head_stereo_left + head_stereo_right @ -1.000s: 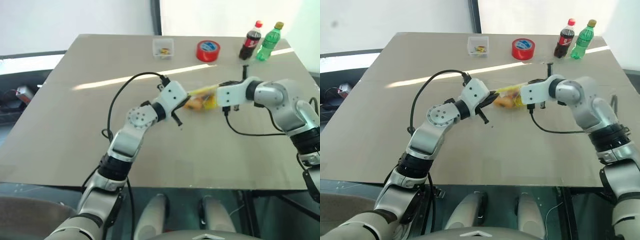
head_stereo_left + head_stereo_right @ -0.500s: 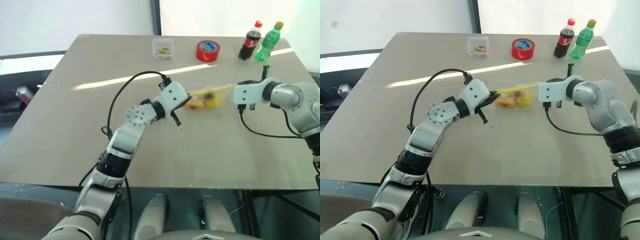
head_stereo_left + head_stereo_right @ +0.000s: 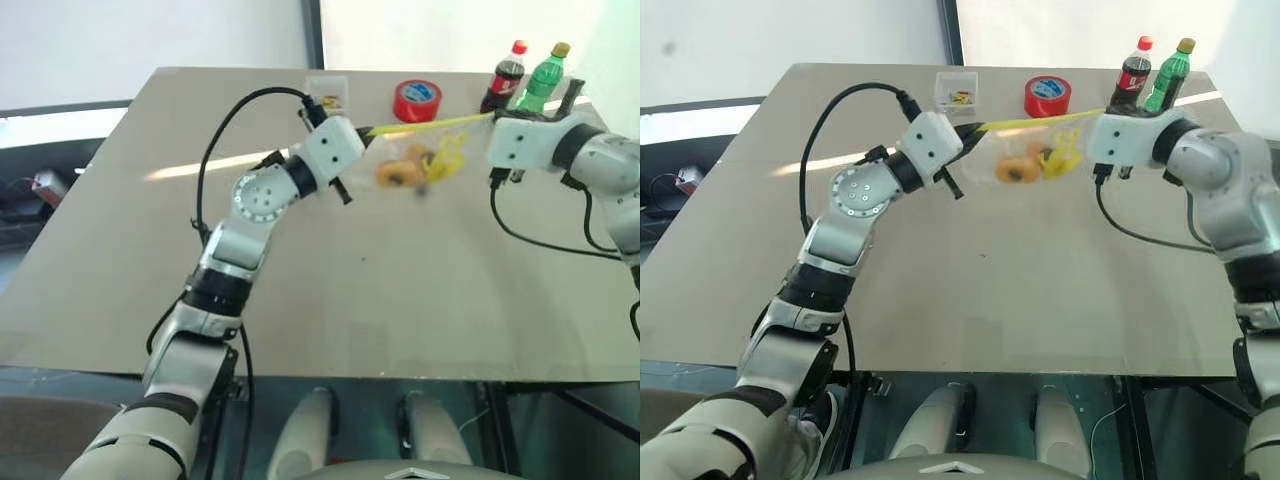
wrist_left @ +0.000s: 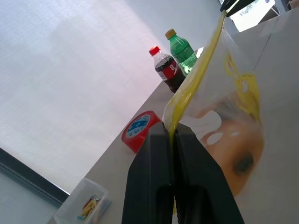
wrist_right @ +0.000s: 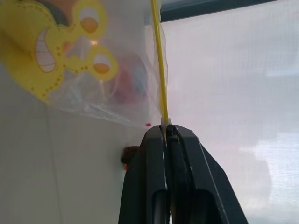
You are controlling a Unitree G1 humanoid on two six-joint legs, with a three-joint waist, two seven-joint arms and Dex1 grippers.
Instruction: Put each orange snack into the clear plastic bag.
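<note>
Now we see the clear plastic bag (image 3: 420, 155) stretched in the air over the bench's (image 3: 330, 290) far half, orange snacks (image 3: 392, 173) inside. Left fingers (image 4: 172, 140) and right fingers (image 5: 167, 135) are each clamped tight on opposite ends of its yellow strip (image 3: 430, 124). A red tape roll (image 3: 416, 100) lies by the far edge.

From the head, my two eye cameras are looking forward and down over the table (image 3: 330, 300), sharing nearly the same scene. My wrist cameras are sitting very close behind their fingers, facing each other along the bag's yellow strip (image 4: 196, 79), which both are showing.
</note>
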